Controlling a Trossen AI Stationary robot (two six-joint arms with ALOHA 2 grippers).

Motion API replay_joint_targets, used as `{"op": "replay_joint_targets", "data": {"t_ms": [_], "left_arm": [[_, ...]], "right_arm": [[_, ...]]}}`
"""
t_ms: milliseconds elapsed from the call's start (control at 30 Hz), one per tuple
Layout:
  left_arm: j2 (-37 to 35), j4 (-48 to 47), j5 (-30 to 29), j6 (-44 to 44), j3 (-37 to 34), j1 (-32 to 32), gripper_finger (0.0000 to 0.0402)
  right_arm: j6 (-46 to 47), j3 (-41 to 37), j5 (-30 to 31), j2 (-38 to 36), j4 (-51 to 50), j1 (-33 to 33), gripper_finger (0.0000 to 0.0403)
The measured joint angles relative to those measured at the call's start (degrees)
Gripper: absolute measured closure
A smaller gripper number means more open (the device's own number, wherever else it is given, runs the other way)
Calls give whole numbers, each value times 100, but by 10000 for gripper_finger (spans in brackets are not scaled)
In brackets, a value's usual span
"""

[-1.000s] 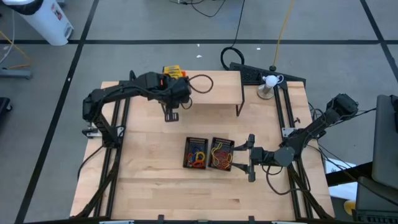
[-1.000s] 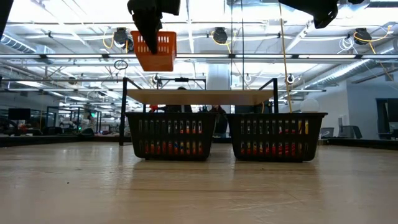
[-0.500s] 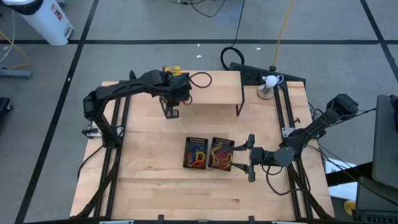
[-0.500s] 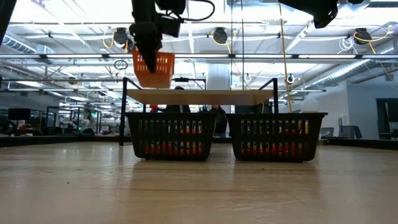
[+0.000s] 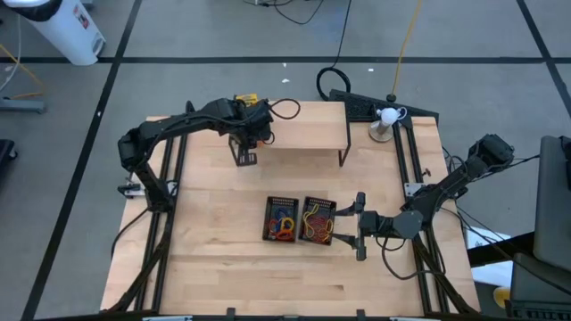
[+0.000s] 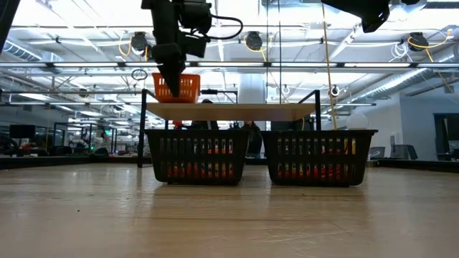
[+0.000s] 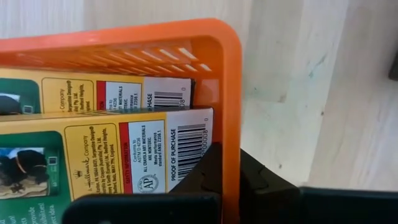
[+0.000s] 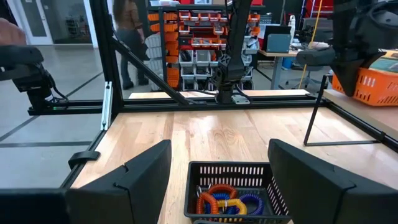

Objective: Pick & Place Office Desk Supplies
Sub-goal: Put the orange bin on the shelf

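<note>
Orange mesh makes up the small bin that the left gripper pinches by one side wall, one finger inside and one outside, its jaws fully closed on the thin plastic. In the low view the orange bin sits at the left end of the light wooden shelf, its base level with the shelf top; whether it rests there or hangs just clear cannot be told. Inside it lie two yellow-and-green packs, flat against each other and pressed up to the gripped wall. From above, the left arm hides most of the bin at the shelf's left rear corner. The shelf stands on black legs at the back of the table. Well apart from it, near the table's middle, two black mesh bins stand side by side with a small gap between them, each holding coloured rubber-band loops. The right gripper hovers well up just beside the right-hand black bin, jaws spread wide, holding nothing, with that bin ahead of and below its fingers. A person stands in the room beyond the table.
</note>
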Motion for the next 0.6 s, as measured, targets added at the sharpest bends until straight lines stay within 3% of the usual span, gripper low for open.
{"op": "replay_joint_targets", "data": {"t_ms": [600], "left_arm": [[-2,92,196,-36,-17,127,401]], "right_arm": [[2,0,0,0,0,0,145]]}}
